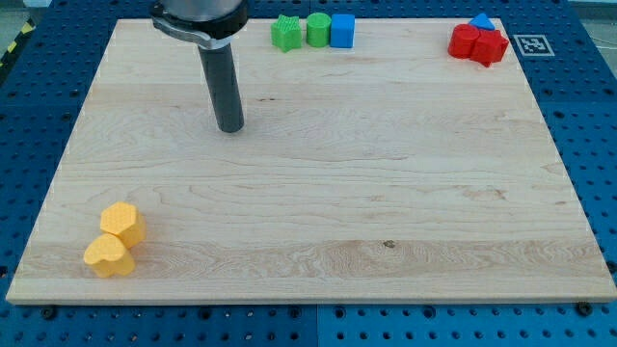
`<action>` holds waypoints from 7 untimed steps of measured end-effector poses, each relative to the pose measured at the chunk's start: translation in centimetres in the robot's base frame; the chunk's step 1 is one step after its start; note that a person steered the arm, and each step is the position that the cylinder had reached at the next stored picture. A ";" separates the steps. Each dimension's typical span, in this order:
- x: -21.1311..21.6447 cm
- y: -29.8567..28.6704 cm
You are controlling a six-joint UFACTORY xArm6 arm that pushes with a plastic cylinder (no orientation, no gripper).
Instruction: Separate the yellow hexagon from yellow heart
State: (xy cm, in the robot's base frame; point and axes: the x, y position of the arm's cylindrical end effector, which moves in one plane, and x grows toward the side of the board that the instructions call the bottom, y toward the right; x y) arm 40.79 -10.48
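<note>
Pale wooden board [386,193] on blue pegboard. Near bottom-left corner: yellow plastic hexagon block [122,223] touching yellow plastic heart block [108,256] below it. Both look light, rigid, easy-sliding; push at their seam. My tip [229,127], bare rod touching nothing, stands well apart toward the top edge.

The wrist above the rod [198,19] is cut off by the view's top edge. The blue block [482,22] at the view's top right is partly hidden behind the red blocks [479,44], so its shape cannot be told.
</note>
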 end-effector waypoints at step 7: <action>-1.0 -16.9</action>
State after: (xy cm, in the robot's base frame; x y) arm 39.81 -27.42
